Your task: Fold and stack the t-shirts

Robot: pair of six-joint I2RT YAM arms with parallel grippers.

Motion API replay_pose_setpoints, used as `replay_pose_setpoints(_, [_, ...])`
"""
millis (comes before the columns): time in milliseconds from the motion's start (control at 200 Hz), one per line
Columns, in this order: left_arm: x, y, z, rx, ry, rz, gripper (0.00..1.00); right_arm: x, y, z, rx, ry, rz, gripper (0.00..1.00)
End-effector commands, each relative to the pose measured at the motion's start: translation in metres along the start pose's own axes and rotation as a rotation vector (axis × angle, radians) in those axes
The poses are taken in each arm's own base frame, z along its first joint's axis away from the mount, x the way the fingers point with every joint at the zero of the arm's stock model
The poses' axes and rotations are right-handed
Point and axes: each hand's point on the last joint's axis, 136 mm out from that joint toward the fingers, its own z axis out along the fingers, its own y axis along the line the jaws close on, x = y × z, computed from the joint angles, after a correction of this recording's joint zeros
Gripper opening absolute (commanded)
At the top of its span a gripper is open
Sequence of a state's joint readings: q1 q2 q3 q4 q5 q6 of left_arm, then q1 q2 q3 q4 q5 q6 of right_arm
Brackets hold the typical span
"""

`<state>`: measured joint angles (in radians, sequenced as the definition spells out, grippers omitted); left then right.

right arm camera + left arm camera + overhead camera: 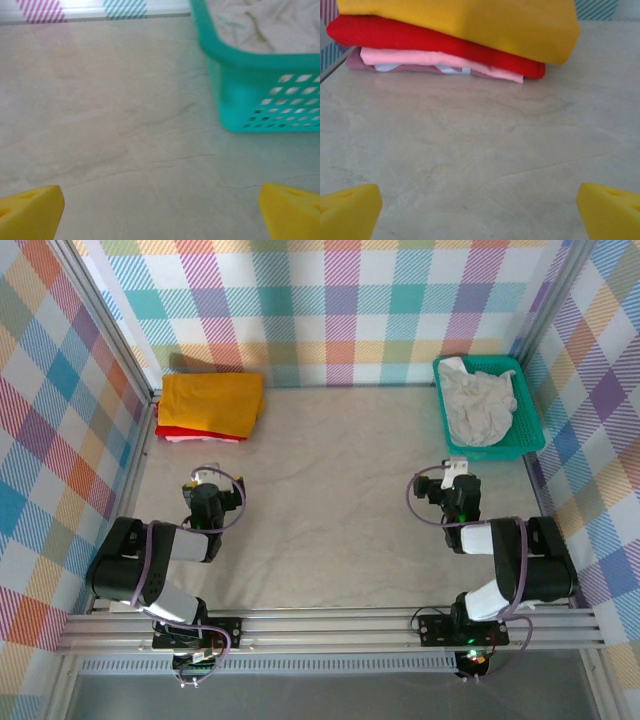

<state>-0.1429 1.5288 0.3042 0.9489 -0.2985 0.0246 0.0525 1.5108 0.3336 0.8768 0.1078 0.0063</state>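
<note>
Surveying, we find left gripper and right gripper spread wide, empty; off-white tee crumpled in basket; yellow tee over red tee, well left of basket.

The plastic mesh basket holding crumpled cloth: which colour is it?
Teal; the plastic mesh basket shows best from the right wrist.

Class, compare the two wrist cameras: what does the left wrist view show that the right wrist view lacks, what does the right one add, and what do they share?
Left wrist view, not the right: a yellow t-shirt folded on top of a red t-shirt, with pink cloth beneath. Right wrist view, not the left: a teal basket holding a crumpled off-white t-shirt. Both: pale tabletop ahead, and an open gripper with yellow tips, the left gripper and the right gripper.
</note>
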Motion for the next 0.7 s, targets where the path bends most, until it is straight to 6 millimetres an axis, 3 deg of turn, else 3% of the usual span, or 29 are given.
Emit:
replay_pose_setpoints(0, [-0.007,-0.009,-0.001,0.072,-0.050,0.003,1.00,-0.017,0.013,0.002,-0.085,-0.065,-0.027,1.00])
replay_pose_setpoints(110, [-0.005,-0.022,0.011,0.133,0.021,0.044,1.00,-0.016,0.003,0.011,-0.041,-0.017,0.007,1.00])
replay_pose_setpoints(200, [-0.004,-0.009,0.021,0.089,0.069,-0.011,1.00,-0.017,-0.002,0.012,-0.052,-0.014,0.033,1.00])
replay_pose_setpoints(695, [-0.005,-0.006,0.022,0.085,0.067,-0.022,1.00,-0.016,0.001,0.012,-0.060,-0.009,0.024,1.00])
